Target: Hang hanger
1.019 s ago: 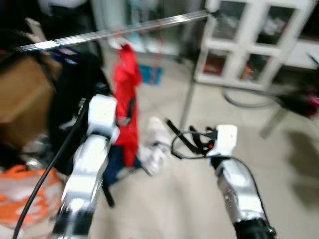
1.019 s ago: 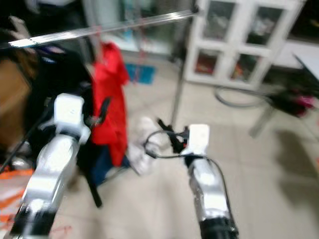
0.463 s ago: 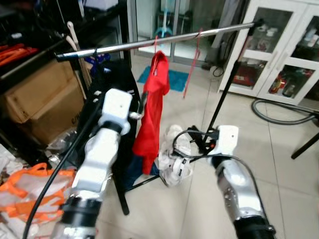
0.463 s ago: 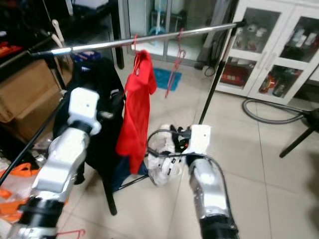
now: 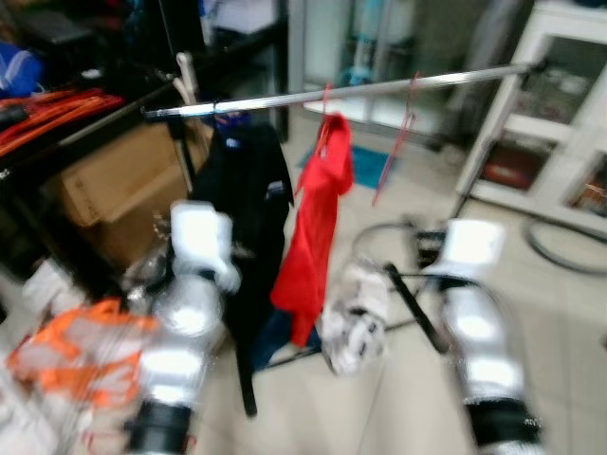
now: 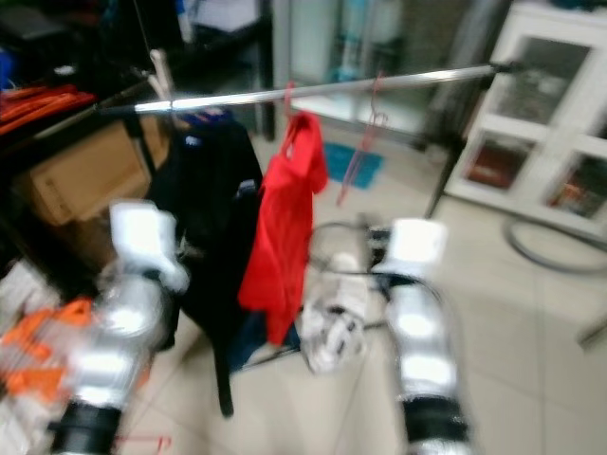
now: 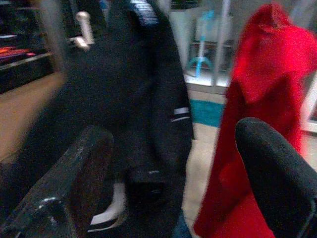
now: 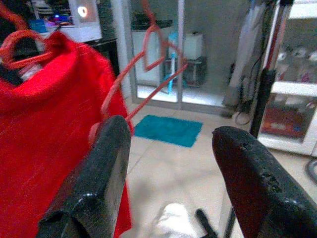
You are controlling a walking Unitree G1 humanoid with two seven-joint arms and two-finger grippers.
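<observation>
1. Now the head views are blurred and shifted; the camera has moved since half a second ago.
2. An empty red hanger (image 8: 148,64) hangs on the rail (image 5: 379,87), toward its right end, beside the red garment (image 5: 318,223).
3. Left gripper (image 7: 168,163) and right gripper (image 8: 168,163) both have fingers spread, holding nothing.

On the rail (image 5: 360,90), from the robot's left: a jacket (image 5: 242,204), a shirt (image 5: 318,223), then an empty hanger (image 5: 394,156), with a heap of cloth (image 5: 356,322) on the floor below and a cardboard box (image 5: 119,180) behind at far left.
</observation>
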